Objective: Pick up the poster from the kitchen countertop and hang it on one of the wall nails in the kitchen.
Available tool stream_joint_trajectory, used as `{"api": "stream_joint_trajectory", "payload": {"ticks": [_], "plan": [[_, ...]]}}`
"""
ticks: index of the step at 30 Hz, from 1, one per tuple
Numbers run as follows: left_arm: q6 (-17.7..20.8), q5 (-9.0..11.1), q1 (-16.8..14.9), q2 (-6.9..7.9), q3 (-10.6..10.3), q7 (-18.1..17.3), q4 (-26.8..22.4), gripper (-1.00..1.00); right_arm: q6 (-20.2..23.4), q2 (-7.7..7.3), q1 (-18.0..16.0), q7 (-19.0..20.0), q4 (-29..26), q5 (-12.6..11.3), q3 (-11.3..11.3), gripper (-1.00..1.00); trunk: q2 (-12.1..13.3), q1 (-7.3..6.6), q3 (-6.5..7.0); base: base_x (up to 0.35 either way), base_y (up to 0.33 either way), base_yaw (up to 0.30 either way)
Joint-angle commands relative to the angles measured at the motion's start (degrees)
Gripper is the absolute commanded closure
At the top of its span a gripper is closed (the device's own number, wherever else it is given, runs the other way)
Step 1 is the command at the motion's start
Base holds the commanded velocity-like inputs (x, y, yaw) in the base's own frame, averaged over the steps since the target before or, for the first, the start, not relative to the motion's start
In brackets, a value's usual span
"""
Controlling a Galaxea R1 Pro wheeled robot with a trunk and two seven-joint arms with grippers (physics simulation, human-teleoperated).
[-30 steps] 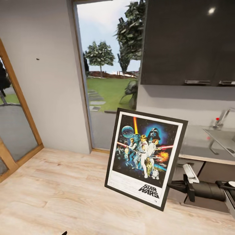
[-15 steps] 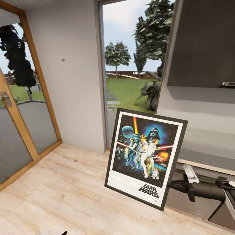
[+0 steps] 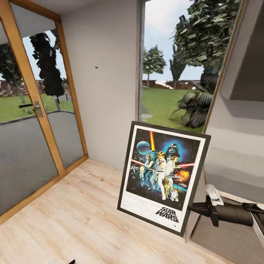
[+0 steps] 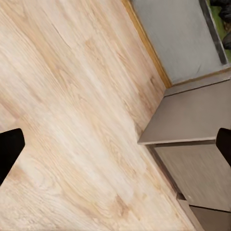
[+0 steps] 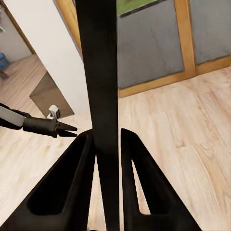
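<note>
Head view shows the poster (image 3: 164, 177) held off the floor in front of the robot, upright but tilted a little, its printed face toward the camera and its right edge pinched by the right end effector (image 3: 194, 209), which reaches in from the right on a dark arm. On the plain light-grey wall (image 3: 110, 55) between the glass door (image 3: 36, 121) and the garden opening sits a small dark speck — the wall nail (image 3: 96, 67), well apart from the poster and above it. Right wrist view confirms the grip: the two black fingers (image 5: 72, 183) are closed tight on the thin black frame edge (image 5: 103, 96), which runs straight up between them. Left wrist view looks down on wooden floor (image 4: 72, 120), and the left end effector (image 4: 115, 144) stands wide open with nothing in it, its fingertips at the picture's two sides. The poster looks like a rigid, flat framed panel, probably light but broad, so a single edge pinch likely leaves it free to swing or twist about the grip. The frame looks smooth and may slip if jolted. A hold nearer the middle of a side — or a second hold from the left end effector on the opposite edge — would probably steady it for lining up with so small a nail.
</note>
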Motion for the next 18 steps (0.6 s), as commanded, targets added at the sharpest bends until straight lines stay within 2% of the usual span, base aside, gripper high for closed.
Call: {"api": "stream_joint_trajectory", "payload": {"ticks": [1,18], "plan": [[-0.4,-0.3,-0.1,0.00,0.2,-0.1,0.1,-1.00,0.8,-0.04,0.0,0.3,0.0,-0.1,0.0,1.00,-0.1,0.06,-0.13,0.237,0.224,0.110],[-0.4,-0.3,-0.1,0.00,0.2,-0.1,0.1,-1.00,0.9,-0.05,0.0,0.4,0.0,-0.1,0.0,1.00,-0.1,0.06,-0.13,0.237,0.234,0.016]]}}
